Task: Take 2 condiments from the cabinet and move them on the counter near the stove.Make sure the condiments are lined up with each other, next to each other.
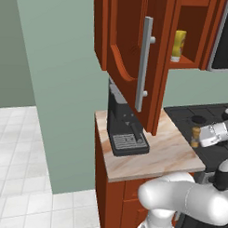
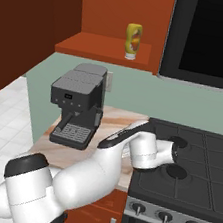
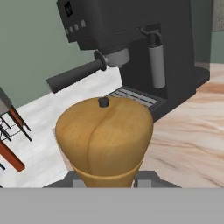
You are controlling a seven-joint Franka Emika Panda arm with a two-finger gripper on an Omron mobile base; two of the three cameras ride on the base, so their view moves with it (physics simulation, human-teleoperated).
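There was one wall cabinet (image 1: 125, 37) made of red-brown wood, and its one door stood open with one long silver handle (image 1: 144, 63) on it. Under it sat one pale stone counter (image 1: 165, 152) on a red-brown base. Right beside the counter was one black stove (image 2: 191, 166) with round burners and a row of dark knobs along its front. One black coffee machine (image 2: 77, 103) stood on the counter, near the wall, with one drip tray at its foot. There were two condiments in all. One was a yellow bottle (image 2: 133, 40) with a pale end, and it stood on the cabinet shelf with the pale end down. The other was a small tan wooden shaker (image 3: 105, 138) with one little dark knob on top. The one gripper (image 1: 203, 136) was clenched around the lower part of the shaker, with a finger on each side. In the left base view the shaker (image 1: 195, 136) showed at the counter's right edge, where the counter met the stove. I could not tell if it touched the counter. In the hand view the coffee machine was just behind the shaker.
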